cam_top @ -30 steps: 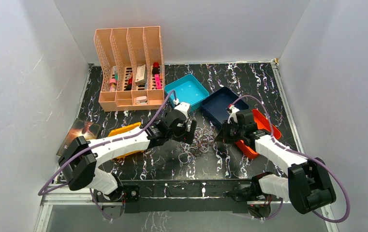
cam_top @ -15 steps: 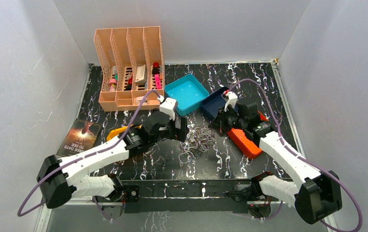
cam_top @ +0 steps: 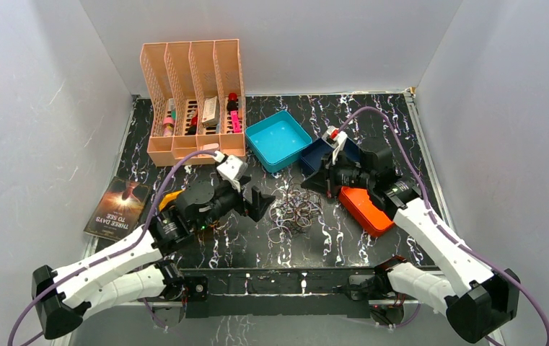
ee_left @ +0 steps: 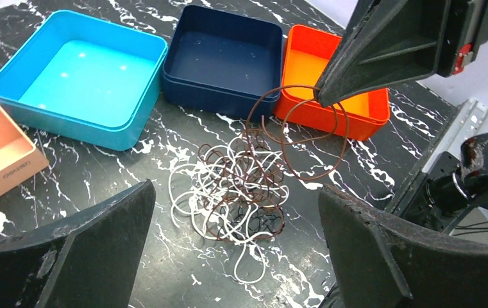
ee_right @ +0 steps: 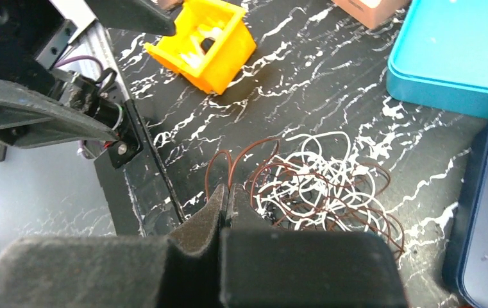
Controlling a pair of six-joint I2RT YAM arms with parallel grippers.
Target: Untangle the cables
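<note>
The cables (cam_top: 296, 210) lie in a palm-sized tangle of white, brown and black wire on the marbled black table; they also show in the left wrist view (ee_left: 238, 196) and the right wrist view (ee_right: 328, 186). My right gripper (cam_top: 312, 182) hangs above the tangle's far right side. Its jaws (ee_right: 226, 192) are shut on a brown cable loop (ee_left: 305, 138), which rises off the pile. My left gripper (cam_top: 257, 202) is wide open and empty just left of the tangle, with the fingers (ee_left: 93, 247) on either side of it in the left wrist view.
A teal tray (cam_top: 278, 138), a navy tray (cam_top: 319, 156) and an orange-red tray (cam_top: 363, 209) sit behind and right of the tangle. A yellow box (cam_top: 173, 197) lies under the left arm. A peach organizer (cam_top: 192, 101) stands far left, and a book (cam_top: 116, 205) lies at the left edge.
My left gripper has risen and stayed open. My right gripper has risen and moved toward the far side, pulling a brown loop up.
</note>
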